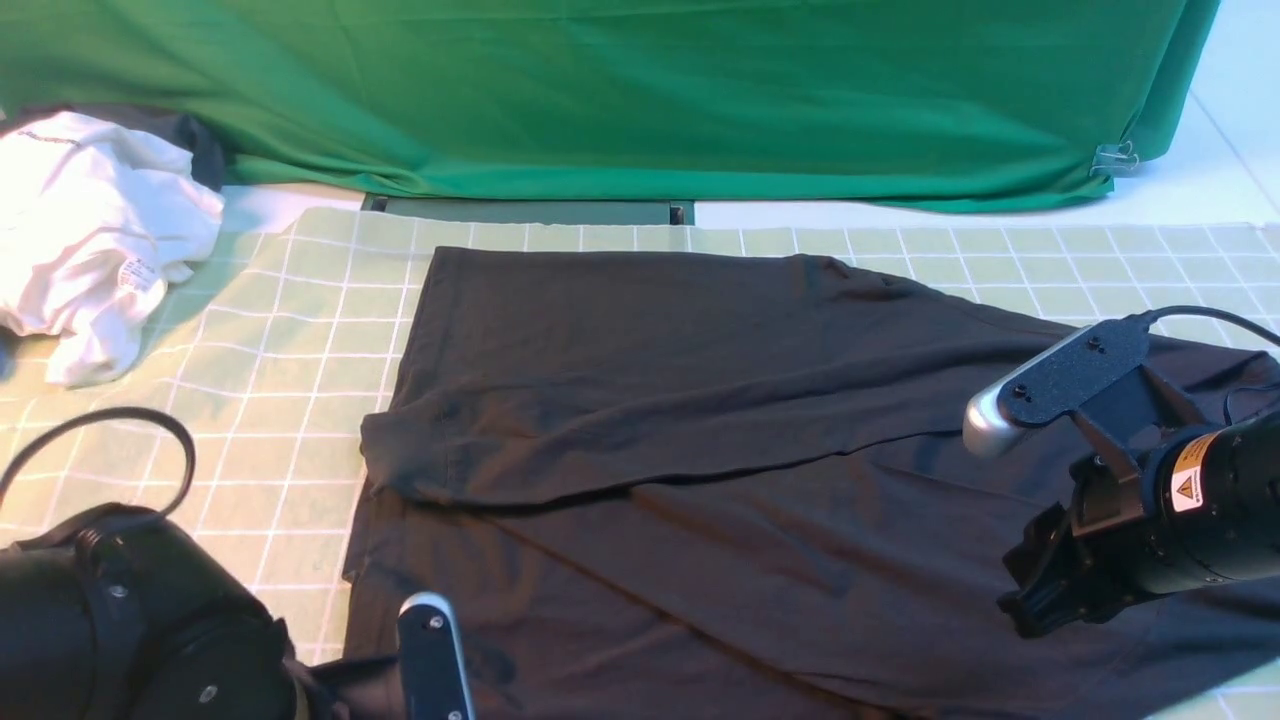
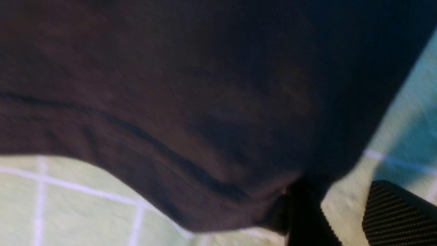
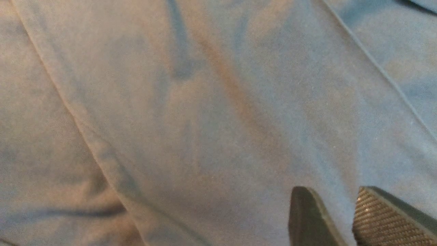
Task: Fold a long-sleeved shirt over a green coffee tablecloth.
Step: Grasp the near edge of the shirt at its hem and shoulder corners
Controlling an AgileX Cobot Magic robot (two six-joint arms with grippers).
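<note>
Shirt (image 1: pixel 620 580) lies creased across the middle of the cloth (image 1: pixel 300 380), extending beyond view at the near edge, one sleeve folded across it. Left gripper (image 2: pixel 344 208) stands with fingers spread at the shirt's border, the dark fabric against one finger; whether it bears on it cannot be told. Right gripper (image 3: pixel 326 212) is spread over the shirt, pinching nothing, its arm obscuring part of the fabric. White garment (image 1: pixel 100 230) (tag showing) sits heaped at the cloth's far left corner. Green drape (image 1: pixel 640 90) hangs beyond the far edge, with a clip (image 1: pixel 1115 158) at its right end.
</note>
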